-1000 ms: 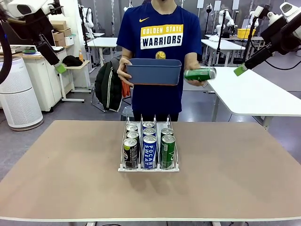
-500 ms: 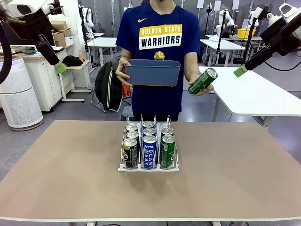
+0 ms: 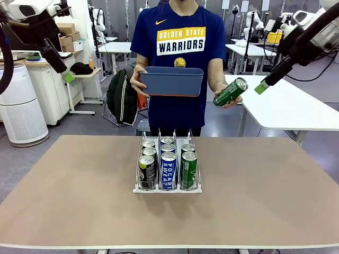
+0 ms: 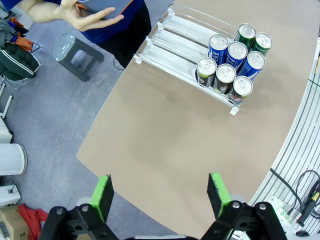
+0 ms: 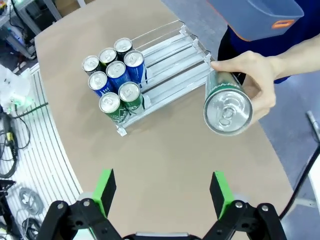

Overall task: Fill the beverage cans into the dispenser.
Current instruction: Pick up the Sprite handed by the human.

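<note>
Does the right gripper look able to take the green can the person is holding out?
Probably yes: the right gripper is open, the green can faces it top-first in the person's hand, nothing between them.

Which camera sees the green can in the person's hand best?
The right wrist view: the green can is big and close there, silver top facing the camera, held in the person's hand. The front view shows it small and tilted.

Person's hand holds green slim can w/ silver top tilted, top facing cam, above brown counter edge. Clear three-lane wire rack on counter w/ eight upright cans at one end. Blue-grey plastic bin up top. Own black gripper, green pads, jaws wide apart, empty
</note>
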Robot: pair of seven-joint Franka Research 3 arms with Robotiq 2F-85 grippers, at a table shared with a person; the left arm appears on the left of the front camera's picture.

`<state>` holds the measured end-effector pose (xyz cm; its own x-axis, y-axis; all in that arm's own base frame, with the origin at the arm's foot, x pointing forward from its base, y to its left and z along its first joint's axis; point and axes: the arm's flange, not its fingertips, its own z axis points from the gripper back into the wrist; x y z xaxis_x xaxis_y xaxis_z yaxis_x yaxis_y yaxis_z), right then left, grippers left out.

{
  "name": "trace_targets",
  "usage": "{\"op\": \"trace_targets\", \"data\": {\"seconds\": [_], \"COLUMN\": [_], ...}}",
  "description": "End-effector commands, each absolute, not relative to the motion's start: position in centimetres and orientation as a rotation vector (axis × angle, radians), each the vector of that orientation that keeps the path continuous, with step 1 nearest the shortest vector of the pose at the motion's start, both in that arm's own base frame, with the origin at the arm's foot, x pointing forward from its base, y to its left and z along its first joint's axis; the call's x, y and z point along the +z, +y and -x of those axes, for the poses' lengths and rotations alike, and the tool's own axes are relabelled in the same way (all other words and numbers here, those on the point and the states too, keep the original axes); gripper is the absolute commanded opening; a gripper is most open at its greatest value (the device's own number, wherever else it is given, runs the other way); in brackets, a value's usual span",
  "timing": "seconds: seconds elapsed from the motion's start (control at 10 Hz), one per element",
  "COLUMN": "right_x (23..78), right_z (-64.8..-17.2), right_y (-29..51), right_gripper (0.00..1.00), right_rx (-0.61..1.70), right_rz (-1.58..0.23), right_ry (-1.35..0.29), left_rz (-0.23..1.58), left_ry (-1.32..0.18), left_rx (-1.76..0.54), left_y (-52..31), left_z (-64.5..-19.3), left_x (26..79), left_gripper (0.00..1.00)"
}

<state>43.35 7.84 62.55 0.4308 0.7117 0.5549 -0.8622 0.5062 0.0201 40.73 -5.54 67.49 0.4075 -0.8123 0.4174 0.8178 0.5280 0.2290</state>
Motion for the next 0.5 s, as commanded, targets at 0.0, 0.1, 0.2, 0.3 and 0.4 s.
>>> {"op": "trace_targets", "data": {"seconds": [0.0,0.1,0.2,0.3,0.4], "right_x": [62.1,61.7,61.4,61.0,60.7], "right_z": [-44.8,-45.2,-45.6,-46.0,-46.4], "right_y": [8.6,9.3,9.8,10.3,10.7], "right_gripper": [1.00,1.00,1.00,1.00,1.00], "right_rx": [1.007,0.992,0.986,0.976,0.976], "right_rz": [-0.259,-0.208,-0.171,-0.142,-0.120], "right_ry": [-0.555,-0.597,-0.626,-0.650,-0.652], "left_rz": [0.012,0.012,0.012,0.012,0.012], "left_ry": [-0.509,-0.509,-0.509,-0.509,-0.509], "left_rx": [-1.033,-1.033,-1.033,-1.033,-1.033], "left_y": [-5.3,-5.3,-5.3,-5.3,-5.3], "left_z": [-40.6,-40.6,-40.6,-40.6,-40.6], "left_x": [67.5,67.5,67.5,67.5,67.5], "left_gripper": [1.00,1.00,1.00,1.00,1.00]}}
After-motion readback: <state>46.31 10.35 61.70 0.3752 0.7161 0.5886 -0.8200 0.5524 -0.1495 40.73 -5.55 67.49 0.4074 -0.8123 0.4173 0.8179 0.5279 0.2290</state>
